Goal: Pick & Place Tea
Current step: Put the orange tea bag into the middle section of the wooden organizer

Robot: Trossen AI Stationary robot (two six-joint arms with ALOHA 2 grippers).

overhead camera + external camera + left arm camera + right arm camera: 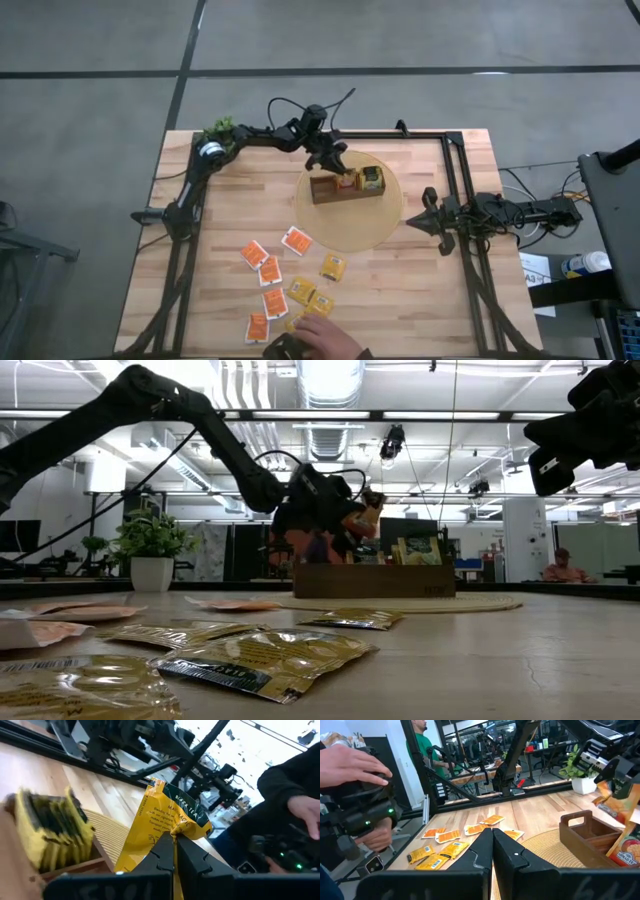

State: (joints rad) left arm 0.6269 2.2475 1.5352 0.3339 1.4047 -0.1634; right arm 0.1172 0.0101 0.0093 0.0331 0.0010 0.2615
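My left gripper [338,165] [174,839] hovers over the brown wooden box [345,188] [375,580] and is shut on a yellow tea sachet [162,815] with a dark label. Yellow sachets [50,830] stand in one compartment of the box, which rests on a round woven mat [385,228]. Several orange and yellow sachets [290,275] [260,655] [455,837] lie flat on the near part of the table. My right gripper [428,214] [492,834] waits to the right of the mat, shut and holding nothing. My left gripper pinches the yellow sachet between its two fingers at a crumpled edge [181,825] close to the dark label. The fingers point nearly level on the table's far-left side. The sachet is lifted clear, above the box, and sticks out past the fingertips.
A person's hand [325,333] rests at the near table edge by the loose sachets, and hands [350,765] hold a dark device. A potted plant [220,128] [150,545] stands at the far left corner. Black rails run along the table's sides.
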